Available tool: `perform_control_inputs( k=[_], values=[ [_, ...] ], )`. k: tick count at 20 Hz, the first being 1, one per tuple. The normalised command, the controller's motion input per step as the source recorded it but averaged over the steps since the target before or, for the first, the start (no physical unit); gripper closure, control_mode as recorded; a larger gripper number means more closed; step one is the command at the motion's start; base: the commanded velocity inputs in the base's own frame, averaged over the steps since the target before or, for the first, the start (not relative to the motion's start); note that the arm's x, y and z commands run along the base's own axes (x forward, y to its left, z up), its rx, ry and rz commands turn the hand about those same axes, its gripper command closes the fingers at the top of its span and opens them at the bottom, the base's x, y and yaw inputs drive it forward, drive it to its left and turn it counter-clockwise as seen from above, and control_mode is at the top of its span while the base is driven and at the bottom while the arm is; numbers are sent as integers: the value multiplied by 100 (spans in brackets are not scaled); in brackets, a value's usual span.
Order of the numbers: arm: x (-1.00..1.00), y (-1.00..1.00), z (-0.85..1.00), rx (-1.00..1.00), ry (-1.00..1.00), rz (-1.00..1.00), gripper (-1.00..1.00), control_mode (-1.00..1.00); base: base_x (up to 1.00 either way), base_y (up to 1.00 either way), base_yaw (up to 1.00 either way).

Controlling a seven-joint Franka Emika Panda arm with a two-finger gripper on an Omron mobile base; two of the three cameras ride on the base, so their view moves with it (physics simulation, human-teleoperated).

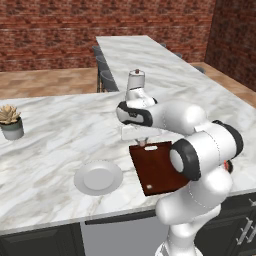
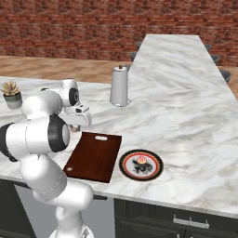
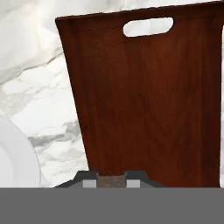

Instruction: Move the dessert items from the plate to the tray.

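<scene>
- Wood fills most of the hand view: the tray (image 3: 148, 100) lies flat on the marble counter (image 3: 35, 105), slot handle at 12 o'clock, and a white plate (image 3: 15, 162) shows at 8 o'clock.
- Clenched at 6 o'clock of that view, the gripper (image 3: 110, 180) pinches a tan morsel (image 3: 110, 179) between its fingertips (image 3: 89, 183), above the tray's near end.
- Left base view shows the white plate (image 1: 98, 177) bare, at 9 o'clock of the tray (image 1: 157, 170), apart from it; a pale speck sits near the tray's near edge, too small to tell what it is.
- Right base view adds a dark-rimmed plate (image 2: 141, 164) just beside the tray (image 2: 95, 155) at 3 o'clock, carrying the pink cupcake (image 2: 142, 161).
- Farther back stand a grey canister (image 2: 119, 86) and, far at 9 o'clock, a potted plant (image 1: 11, 121).
</scene>
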Motion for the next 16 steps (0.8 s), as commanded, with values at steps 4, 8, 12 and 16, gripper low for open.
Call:
perform_control_inputs(
  k=[4, 8, 12, 16],
  values=[
    [37, -58, -14, -14, 8, -13, 100, -100, 0, 0, 0],
    [22, -47, -50, -2, -1, -7, 100, -100, 0, 0, 0],
    [10, -14, -62, 0, -4, -2, 100, -100, 0, 0, 0],
    [0, 0, -54, 0, -24, 0, 100, -100, 0, 0, 0]
  ],
)
